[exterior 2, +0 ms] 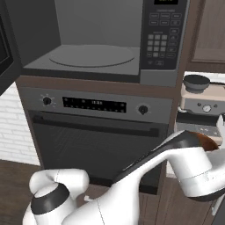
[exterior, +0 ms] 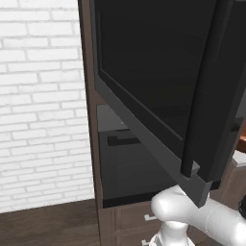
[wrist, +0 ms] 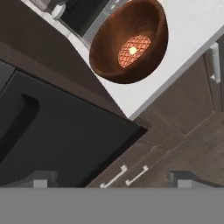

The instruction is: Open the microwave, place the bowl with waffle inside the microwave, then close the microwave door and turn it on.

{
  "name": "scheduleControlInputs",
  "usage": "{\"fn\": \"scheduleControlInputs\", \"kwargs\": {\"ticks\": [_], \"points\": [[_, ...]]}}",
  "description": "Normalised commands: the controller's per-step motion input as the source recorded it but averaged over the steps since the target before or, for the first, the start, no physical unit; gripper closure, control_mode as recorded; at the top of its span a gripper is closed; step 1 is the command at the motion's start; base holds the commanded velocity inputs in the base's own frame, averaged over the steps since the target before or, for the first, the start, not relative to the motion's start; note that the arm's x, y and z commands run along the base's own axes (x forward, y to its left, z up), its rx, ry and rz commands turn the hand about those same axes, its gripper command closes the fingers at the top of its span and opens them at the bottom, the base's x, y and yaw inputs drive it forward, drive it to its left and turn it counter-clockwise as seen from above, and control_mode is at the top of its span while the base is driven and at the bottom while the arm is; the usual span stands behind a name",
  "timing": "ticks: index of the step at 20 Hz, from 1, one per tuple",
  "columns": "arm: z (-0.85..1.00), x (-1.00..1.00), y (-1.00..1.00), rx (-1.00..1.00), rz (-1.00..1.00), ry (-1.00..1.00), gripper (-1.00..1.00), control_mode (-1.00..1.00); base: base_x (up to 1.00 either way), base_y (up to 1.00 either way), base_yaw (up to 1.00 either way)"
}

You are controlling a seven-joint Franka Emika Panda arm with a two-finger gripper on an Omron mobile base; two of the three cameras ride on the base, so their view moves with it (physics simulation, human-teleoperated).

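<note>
Claw wide open, empty, above and short of wooden bowl with waffle. Microwave door open. Descend centred over bowl rim, then close.

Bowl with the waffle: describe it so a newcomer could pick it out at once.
Start at the open microwave above the oven; right of that wood column runs a white counter. The bowl sits on it, near the corner beside the oven, next to a coffee machine. It is a round dark-brown wooden bowl holding one small golden waffle.
</note>
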Motion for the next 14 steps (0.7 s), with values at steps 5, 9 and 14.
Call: {"fn": "scheduleControlInputs", "kwargs": {"ticks": [5, 9, 14], "points": [[-0.52, 0.75, -0.70, -0.10, -0.25, 0.10, -1.00, -1.00, 0.00, 0.00, 0.00], [-0.13, 0.31, -0.41, 0.08, -0.11, 0.06, -1.00, -1.00, 0.00, 0.00, 0.00], [-0.23, 0.24, -0.22, 0.19, -0.06, 0.00, -1.00, -1.00, 0.00, 0.00, 0.00]]}}
